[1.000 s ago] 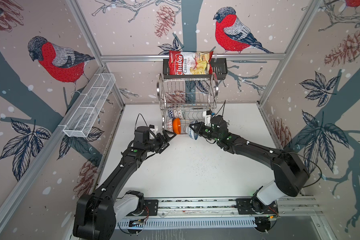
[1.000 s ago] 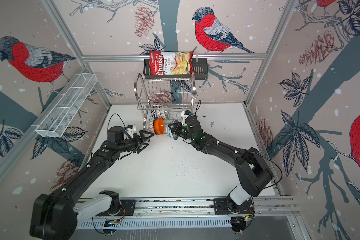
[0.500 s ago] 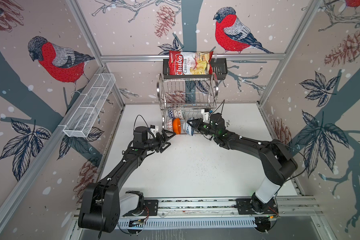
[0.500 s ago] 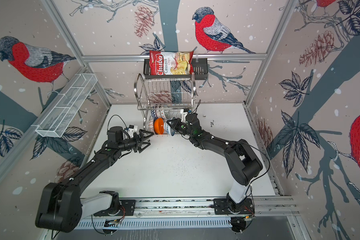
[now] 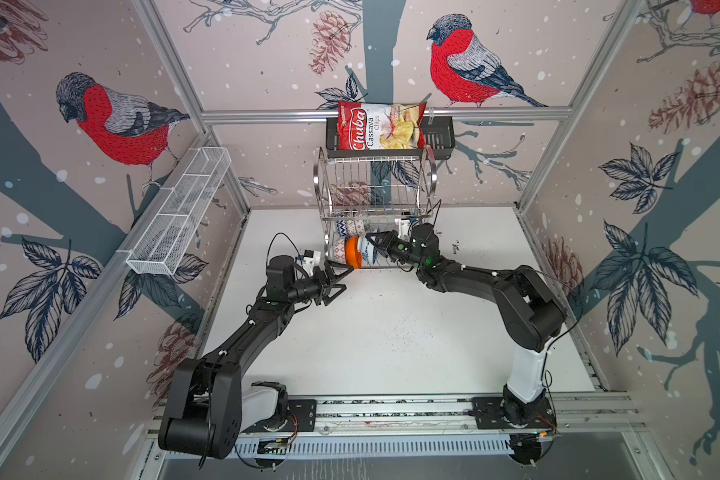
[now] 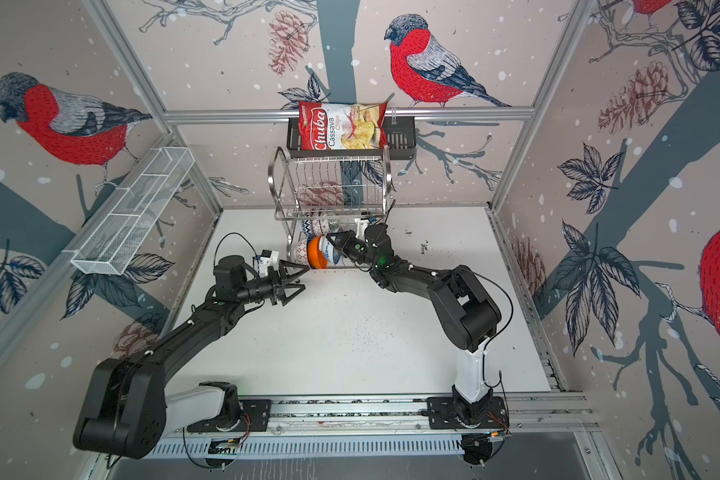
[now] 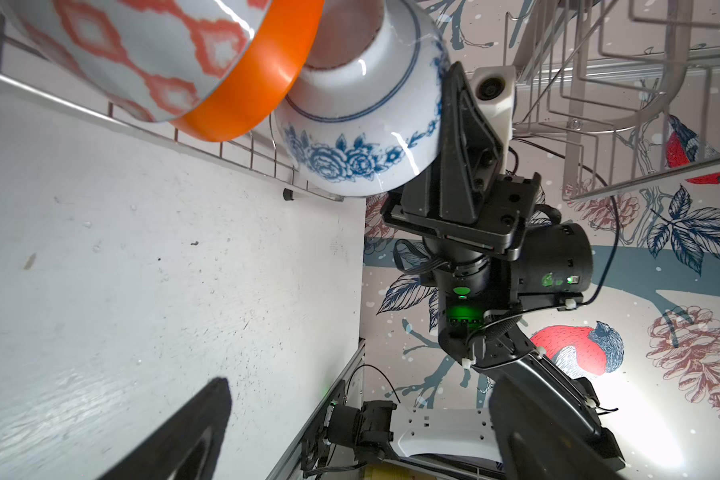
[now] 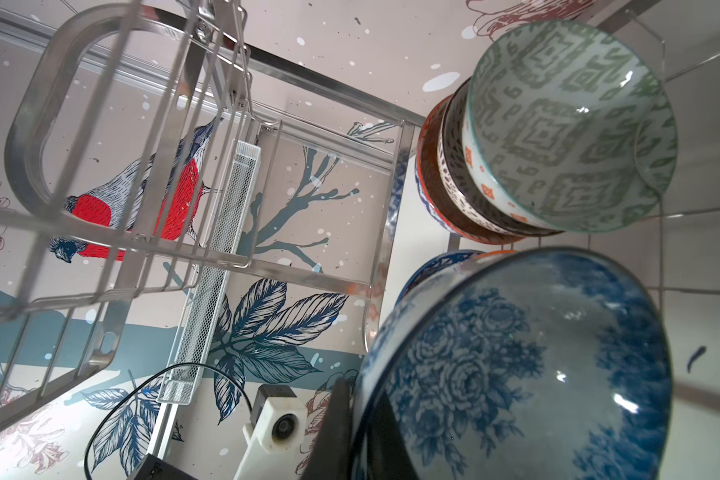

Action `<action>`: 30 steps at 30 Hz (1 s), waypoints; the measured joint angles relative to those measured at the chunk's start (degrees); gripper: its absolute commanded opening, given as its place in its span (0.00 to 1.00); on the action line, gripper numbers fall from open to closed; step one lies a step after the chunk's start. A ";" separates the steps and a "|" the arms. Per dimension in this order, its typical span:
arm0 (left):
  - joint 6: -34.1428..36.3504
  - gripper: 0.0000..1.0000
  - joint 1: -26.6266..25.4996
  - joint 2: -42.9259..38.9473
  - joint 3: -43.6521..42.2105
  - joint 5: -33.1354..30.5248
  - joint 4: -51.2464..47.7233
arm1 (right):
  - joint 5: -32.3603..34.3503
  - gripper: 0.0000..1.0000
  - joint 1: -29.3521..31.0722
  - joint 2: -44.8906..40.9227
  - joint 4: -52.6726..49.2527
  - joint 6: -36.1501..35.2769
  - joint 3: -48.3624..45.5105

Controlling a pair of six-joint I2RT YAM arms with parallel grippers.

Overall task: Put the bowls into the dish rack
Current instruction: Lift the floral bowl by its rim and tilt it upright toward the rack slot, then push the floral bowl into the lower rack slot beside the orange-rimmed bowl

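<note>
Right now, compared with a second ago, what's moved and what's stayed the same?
The right gripper, jaws shut on the flowered bowl, pushed deeper into the dish rack's lower tier, carrying the bowl toward the orange bowl. Nothing was grabbed or released. The left gripper stayed open beside the rack, and the other bowls stayed put.
</note>
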 measured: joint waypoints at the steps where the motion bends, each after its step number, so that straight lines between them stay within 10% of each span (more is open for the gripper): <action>1: -0.02 0.97 0.24 -0.09 0.09 0.28 -0.02 | -0.20 0.00 -0.11 0.48 0.48 0.26 0.00; 30: 3.50 0.97 1.84 1.51 1.68 0.48 -3.78 | -7.91 0.00 -1.68 11.61 17.25 9.40 1.62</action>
